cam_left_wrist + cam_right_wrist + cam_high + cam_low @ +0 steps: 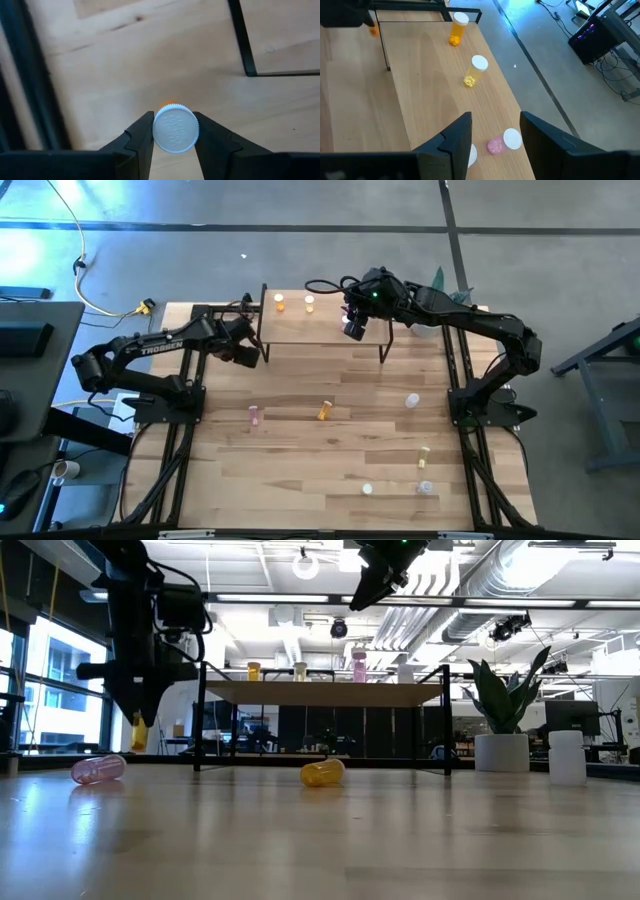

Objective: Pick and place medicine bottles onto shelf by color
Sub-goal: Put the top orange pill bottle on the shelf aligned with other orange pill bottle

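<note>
Bottle (pixel 175 128), orange, is sitting clamped in my left pincer (pixel 174 131) beside the shelf (pixel 320 330), ready for lifting. My right pincer (pixel 495 137) is gaping empty above it.

Grey concrete floor (pixel 300 240) fills the high view's top; in the low view, exposed ceiling ducts (pixel 510 580) upper right, bright windows (pixel 60 680) left, potted plant (pixel 503 715) right.

Orange bottle (pixel 175 129) upright in left hand (pixel 174 136); four stand on shelf (pixel 320 330).
</note>
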Available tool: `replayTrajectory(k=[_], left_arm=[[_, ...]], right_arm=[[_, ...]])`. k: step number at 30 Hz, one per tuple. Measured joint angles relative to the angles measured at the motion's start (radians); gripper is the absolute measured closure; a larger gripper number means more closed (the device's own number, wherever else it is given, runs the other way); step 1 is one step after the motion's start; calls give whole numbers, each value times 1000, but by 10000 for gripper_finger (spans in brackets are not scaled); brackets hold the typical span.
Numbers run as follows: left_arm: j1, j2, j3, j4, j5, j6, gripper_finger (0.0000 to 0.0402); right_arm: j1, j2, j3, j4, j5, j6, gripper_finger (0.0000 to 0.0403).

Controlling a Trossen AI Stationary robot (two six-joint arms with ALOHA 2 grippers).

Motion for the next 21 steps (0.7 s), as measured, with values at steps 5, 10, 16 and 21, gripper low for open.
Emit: replayTrajectory(k=[5,10,16,21], left_arm=[[55,-13,66,-71,0,87,287],[100,-45,122,-82,0,158,287],[140,-73,220,-86,19,240,287],[151,-76,333,-96,37,316,287]], right_arm=[[0,0,0,0,0,17,245],[0,0,0,0,0,42,245],[0,0,0,0,0,64,245],[0,0,0,0,5,84,245]])
